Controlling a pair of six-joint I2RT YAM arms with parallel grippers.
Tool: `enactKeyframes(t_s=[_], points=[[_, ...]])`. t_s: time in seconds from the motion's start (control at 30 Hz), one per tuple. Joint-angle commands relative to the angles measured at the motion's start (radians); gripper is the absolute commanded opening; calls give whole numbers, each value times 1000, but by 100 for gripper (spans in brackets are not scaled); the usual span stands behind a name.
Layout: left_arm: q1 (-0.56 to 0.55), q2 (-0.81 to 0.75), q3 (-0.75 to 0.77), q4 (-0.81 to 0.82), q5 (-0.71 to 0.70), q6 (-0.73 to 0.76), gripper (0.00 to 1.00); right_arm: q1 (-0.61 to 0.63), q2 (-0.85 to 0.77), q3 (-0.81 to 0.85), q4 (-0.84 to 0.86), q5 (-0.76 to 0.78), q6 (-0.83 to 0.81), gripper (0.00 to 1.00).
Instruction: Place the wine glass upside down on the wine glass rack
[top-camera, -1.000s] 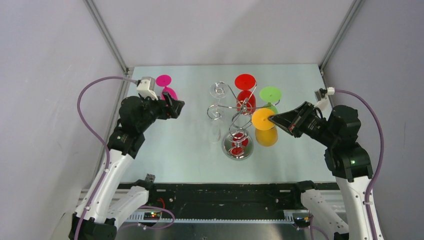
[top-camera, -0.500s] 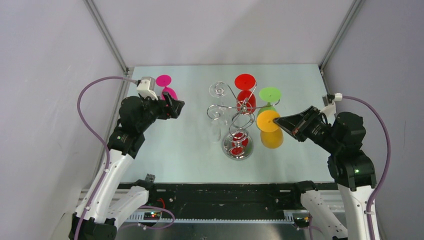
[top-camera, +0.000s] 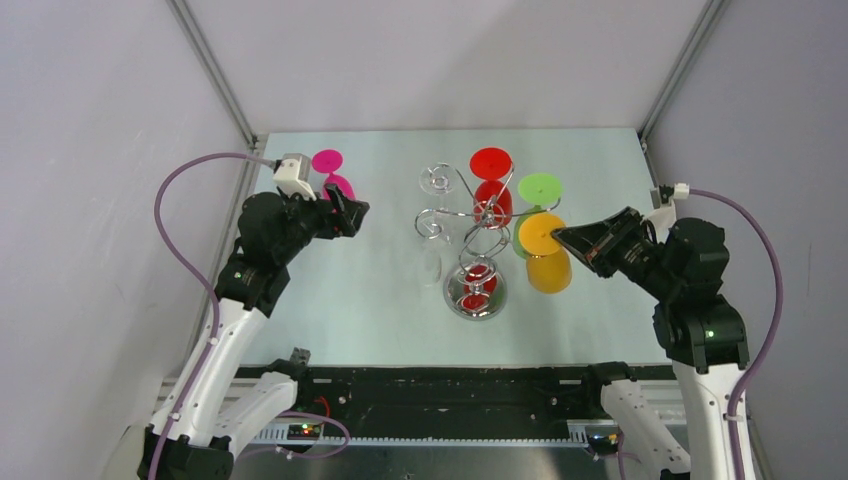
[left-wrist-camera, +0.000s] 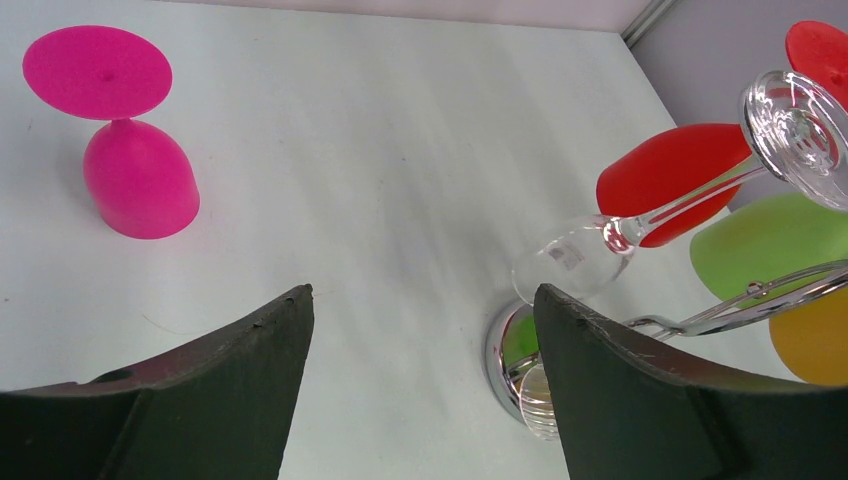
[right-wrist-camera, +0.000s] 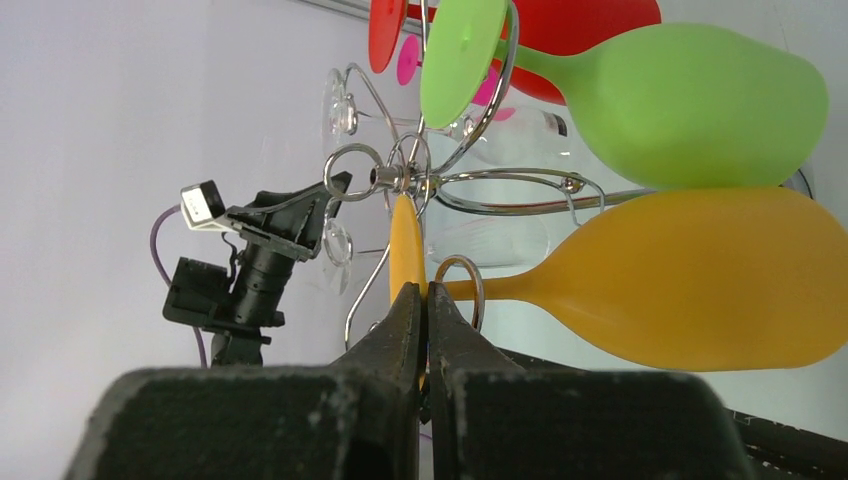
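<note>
My right gripper (top-camera: 558, 235) is shut on the edge of the round foot of the orange wine glass (top-camera: 545, 255). The glass hangs bowl down at the right side of the chrome wine glass rack (top-camera: 478, 215). In the right wrist view the closed fingertips (right-wrist-camera: 424, 295) pinch the foot edge-on. The orange stem (right-wrist-camera: 500, 288) passes a curled wire loop of the rack (right-wrist-camera: 400, 180); the bowl (right-wrist-camera: 700, 275) lies right. My left gripper (top-camera: 352, 215) is open and empty, left of the rack; its view shows the rack's mirrored base (left-wrist-camera: 508, 352).
A red glass (top-camera: 490, 180), a green glass (top-camera: 540, 190) and a clear glass (top-camera: 434, 182) hang on the rack. A pink glass (top-camera: 331, 170) stands upside down on the table at the back left, also in the left wrist view (left-wrist-camera: 135, 180).
My right gripper has shifted to the right, carrying the orange glass with it, a little away from the rack's centre. The left arm has not moved.
</note>
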Motion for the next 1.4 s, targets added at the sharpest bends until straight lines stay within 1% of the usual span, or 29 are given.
enactKeyframes(t_s=[0.0, 0.17, 0.33, 0.37, 0.43, 0.6, 0.77, 0.9, 1.17, 1.37], points=[[0, -7, -2, 26, -14, 30, 86, -5, 34, 4, 57, 12, 0, 0], [-1, -7, -3, 27, -15, 30, 86, -5, 55, 3, 68, 19, -8, 0], [0, -6, -3, 26, -14, 30, 86, -4, 62, -36, 102, 12, -7, 0], [-1, -6, -3, 26, -14, 30, 86, -3, 62, -40, 104, 11, -7, 1], [-1, -6, -3, 26, -12, 30, 86, -3, 63, -50, 108, 13, -11, 7], [0, -5, -3, 26, -12, 30, 86, -4, 54, -59, 103, 40, -24, 17], [0, -4, -1, 26, -9, 30, 86, -5, 48, -58, 88, 66, -40, 22], [0, -2, -1, 26, -10, 30, 86, -4, 46, -58, 83, 76, -47, 28], [-1, 1, -2, 27, -9, 28, 86, -5, 41, -59, 74, 97, -59, 45], [0, 5, 0, 27, -15, 22, 86, -5, 40, -58, 63, 118, -61, 61]])
